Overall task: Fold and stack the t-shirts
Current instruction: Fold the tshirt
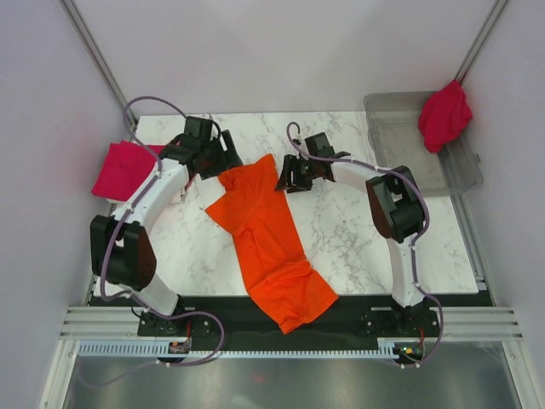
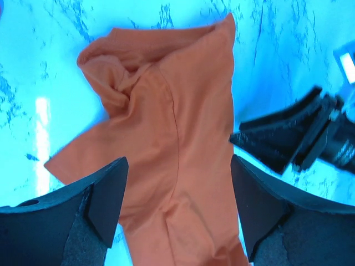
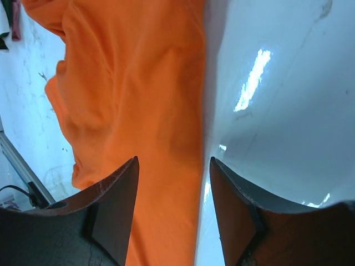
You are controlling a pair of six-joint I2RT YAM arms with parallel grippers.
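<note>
The bright orange t-shirt (image 1: 268, 239) lies crumpled in a long strip across the marble table, from the far middle to over the near edge. My left gripper (image 1: 223, 164) is open well above its far left corner; in the left wrist view the cloth (image 2: 177, 144) fills the gap between the fingers. My right gripper (image 1: 288, 181) is open over its far right edge; in the right wrist view the cloth's edge (image 3: 161, 111) runs between the fingers. A folded crimson-magenta shirt (image 1: 123, 169) lies at the table's left edge. Another crimson one (image 1: 444, 115) hangs over the bin's rim.
A clear grey plastic bin (image 1: 400, 141) stands at the far right of the table. The marble table (image 1: 358, 230) shows bare to the right of the orange shirt. The right gripper's black fingers appear in the left wrist view (image 2: 288, 138).
</note>
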